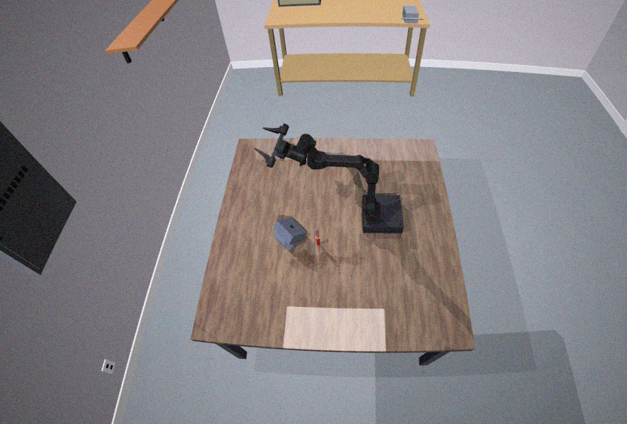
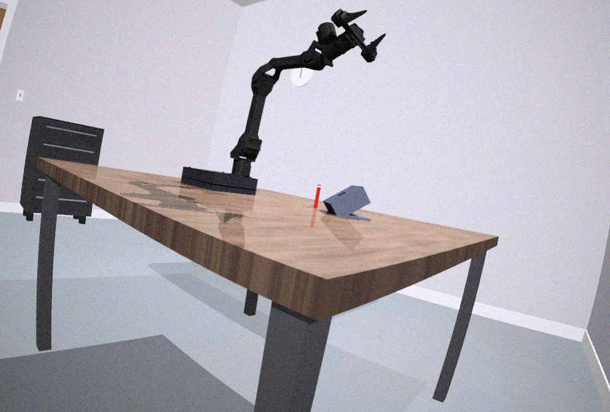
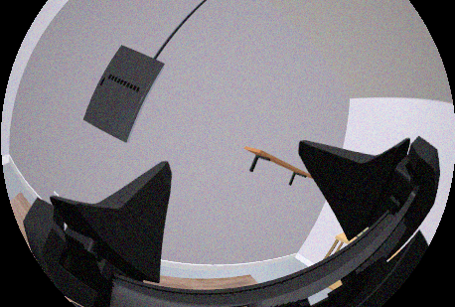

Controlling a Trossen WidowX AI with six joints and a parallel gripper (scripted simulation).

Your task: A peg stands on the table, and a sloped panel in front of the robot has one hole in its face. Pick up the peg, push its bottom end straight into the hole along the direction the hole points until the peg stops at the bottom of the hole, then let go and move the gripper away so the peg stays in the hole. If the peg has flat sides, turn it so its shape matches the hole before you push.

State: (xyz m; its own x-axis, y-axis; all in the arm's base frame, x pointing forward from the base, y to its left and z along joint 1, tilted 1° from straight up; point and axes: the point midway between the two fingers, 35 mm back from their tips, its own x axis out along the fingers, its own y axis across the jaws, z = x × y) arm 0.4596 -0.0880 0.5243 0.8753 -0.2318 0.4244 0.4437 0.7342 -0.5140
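Note:
A thin red peg with a white top (image 1: 318, 240) (image 2: 317, 197) stands upright on the wooden table (image 1: 243, 277) (image 2: 394, 244). The blue-grey block with the sloped panel (image 1: 293, 236) (image 2: 352, 199) sits close beside it, and a small dark hole (image 1: 291, 226) shows in its face. My gripper (image 1: 258, 138) (image 2: 375, 22) (image 3: 236, 158) is open and empty. It is raised high above the table, well away from the peg, with its fingers pointing outward and upward. The peg and block do not show in the wrist view.
The arm's dark base (image 1: 382, 214) (image 2: 219, 180) stands on the table. A pale rectangle (image 1: 334, 328) lies at one table edge. An orange wall shelf (image 1: 149, 18) (image 3: 278, 160) and a yellow workbench (image 1: 347, 11) are beyond the table.

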